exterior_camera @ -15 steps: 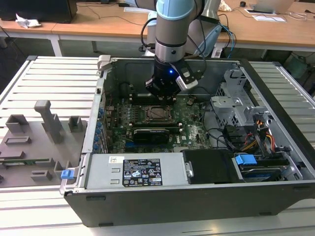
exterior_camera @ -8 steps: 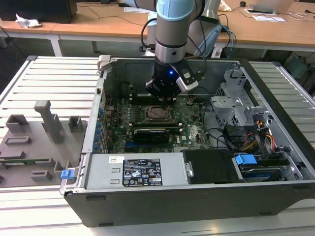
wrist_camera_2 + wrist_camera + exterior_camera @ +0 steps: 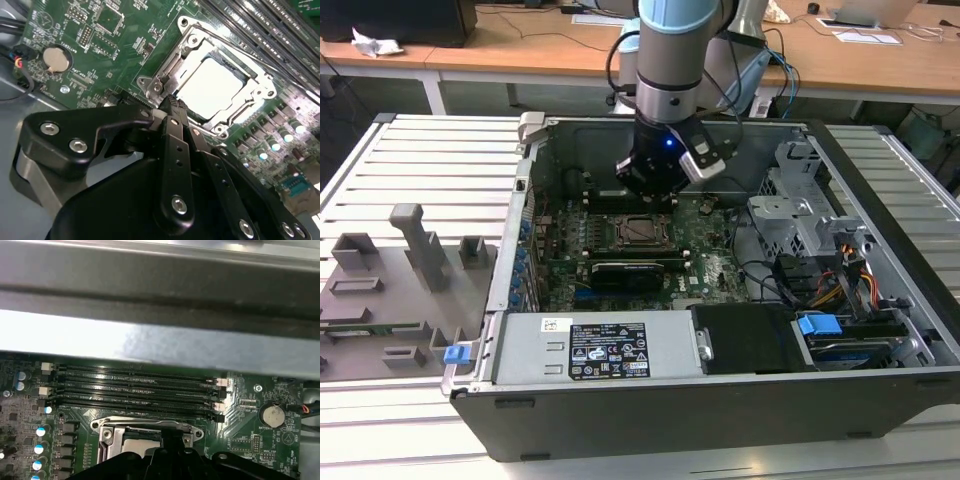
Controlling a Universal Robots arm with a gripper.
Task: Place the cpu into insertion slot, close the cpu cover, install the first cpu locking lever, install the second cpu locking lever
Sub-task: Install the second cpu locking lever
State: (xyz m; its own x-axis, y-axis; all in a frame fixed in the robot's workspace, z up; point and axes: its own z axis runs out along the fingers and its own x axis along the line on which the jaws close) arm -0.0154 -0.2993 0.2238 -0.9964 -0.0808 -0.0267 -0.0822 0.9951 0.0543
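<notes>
The slatted metal bench [image 3: 430, 160] carries an open computer case [image 3: 620, 400], lying on its side with the green motherboard [image 3: 705, 245] exposed. A grey fixture tray [image 3: 380, 290] sits on the exterior view's left, right beside the case. The arm reaches down into the case, and its gripper [image 3: 655, 185] hangs just above the far edge of the insertion slot [image 3: 640, 230]. In the second wrist view the black fingers [image 3: 172, 150] come together at the tip, so the jaws look closed and hold nothing, right beside the near corner of the cpu cover [image 3: 260, 95]. The cover lies flat over the socket, and the cpu [image 3: 215, 87] shows pale through its window, seated inside. Long black memory slots [image 3: 135, 385] run just beyond the socket, and a coin battery [image 3: 55, 59] sits off to one side.
</notes>
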